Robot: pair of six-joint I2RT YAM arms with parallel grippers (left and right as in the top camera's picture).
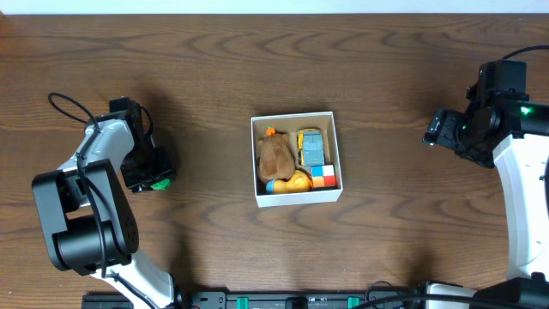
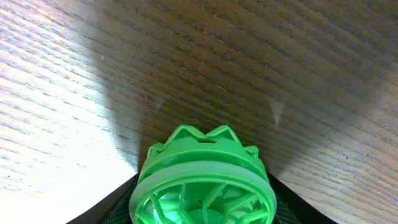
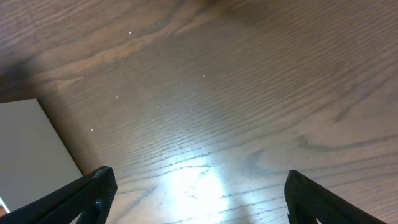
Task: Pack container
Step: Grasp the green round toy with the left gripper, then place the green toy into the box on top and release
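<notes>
Green toy (image 2: 202, 186), ribbed plastic with a notched crown, fills the bottom of the left wrist view. It sits between the dark fingers (image 2: 109, 208) of the left gripper (image 1: 154, 178), which appears clamped on it. Whether the toy is lifted clear of the table (image 1: 214, 69) cannot be told.

From above, the container (image 1: 298, 197) stands at the table's middle. It lies inward from the left gripper, toward that arm's right and a little farther from the robot's base, and is well apart from it. The box is square, so no long axis sets the approach; any side serves.

The right gripper (image 3: 199, 183) is spread wide and holds nothing. It hovers over bare wood about as far from the box on the other side, and a white panel (image 3: 31, 149) at the left edge of its view is probably the box's wall. The loaded left arm is judged to be the one to travel.

The surface is dark wood grain with glare patches, flat and unobstructed between gripper and box.

Room inside is tight: a brown plush (image 1: 276, 156), a yellow and blue car (image 1: 311, 148), a coloured cube (image 1: 322, 177) and a yellow piece (image 1: 297, 182) cover most of the floor. The green toy will likely have to rest on top of them.
</notes>
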